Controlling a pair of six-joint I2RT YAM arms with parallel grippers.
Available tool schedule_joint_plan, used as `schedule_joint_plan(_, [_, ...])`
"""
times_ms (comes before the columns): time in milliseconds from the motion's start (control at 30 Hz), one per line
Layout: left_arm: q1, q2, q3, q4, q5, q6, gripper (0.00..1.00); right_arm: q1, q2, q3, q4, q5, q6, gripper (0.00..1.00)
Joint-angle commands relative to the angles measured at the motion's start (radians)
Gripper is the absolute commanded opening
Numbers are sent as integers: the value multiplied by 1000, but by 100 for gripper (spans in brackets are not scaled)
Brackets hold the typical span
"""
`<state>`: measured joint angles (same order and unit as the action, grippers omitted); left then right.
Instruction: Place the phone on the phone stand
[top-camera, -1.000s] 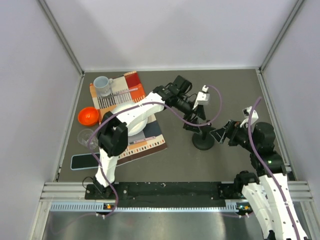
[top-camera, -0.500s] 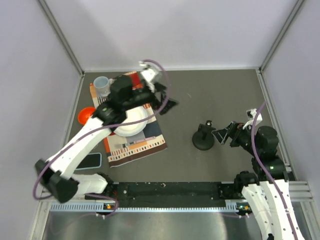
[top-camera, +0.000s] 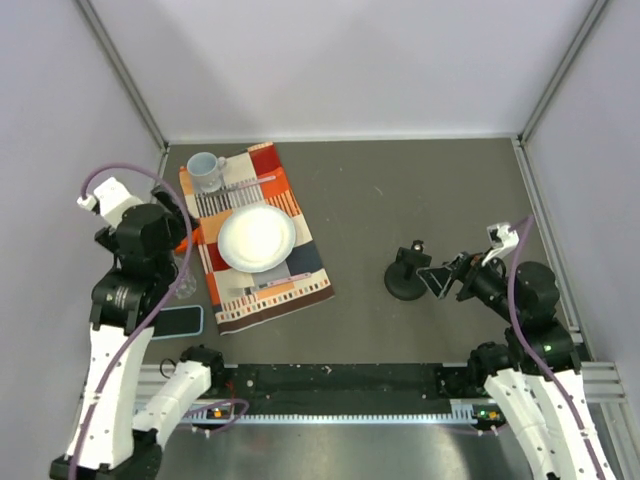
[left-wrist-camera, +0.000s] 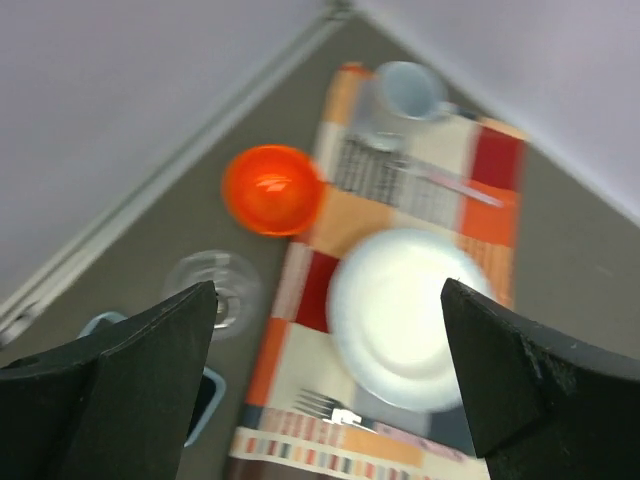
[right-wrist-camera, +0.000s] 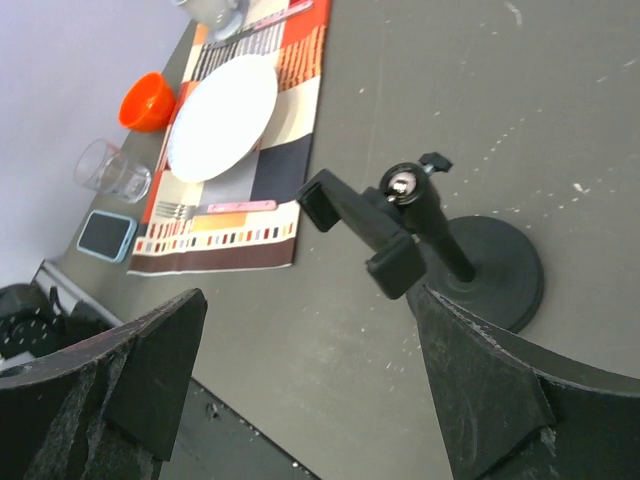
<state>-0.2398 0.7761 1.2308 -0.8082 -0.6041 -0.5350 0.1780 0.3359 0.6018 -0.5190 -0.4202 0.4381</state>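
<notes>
Black phone stand, just ahead of open right claw

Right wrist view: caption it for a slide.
Open right claw frames the empty phone stand; the phone lies far off beside the placemat.

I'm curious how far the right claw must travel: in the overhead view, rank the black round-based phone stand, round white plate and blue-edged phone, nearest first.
From the right gripper:
1. Black round-based phone stand: right beside it, on its left.
2. Round white plate: well across to the left.
3. Blue-edged phone: far left, by the near edge.
</notes>
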Motion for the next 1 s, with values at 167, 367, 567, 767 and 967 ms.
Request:
schedule_joint_plan(167, [515,181,-7,-322,-94,-244,98,98,-21,44,1,66,-10,86])
schedule_joint_plan(367, [707,250,-19,-385,-42,-393,99,103,-26,64,-19,61,-24,87])
schedule_joint_plan(567, [826,322,-68,-353,12,-499,99,103,-24,65,-26,49,-21,87])
schedule_joint_plan(767, [841,365,-224,-258,87,-577,99,103,-21,62,-27,40,-24,87])
schedule_joint_plan(967, [847,380,-301,-200,107,-598,99,103,-31,59,-26,40,-22,87])
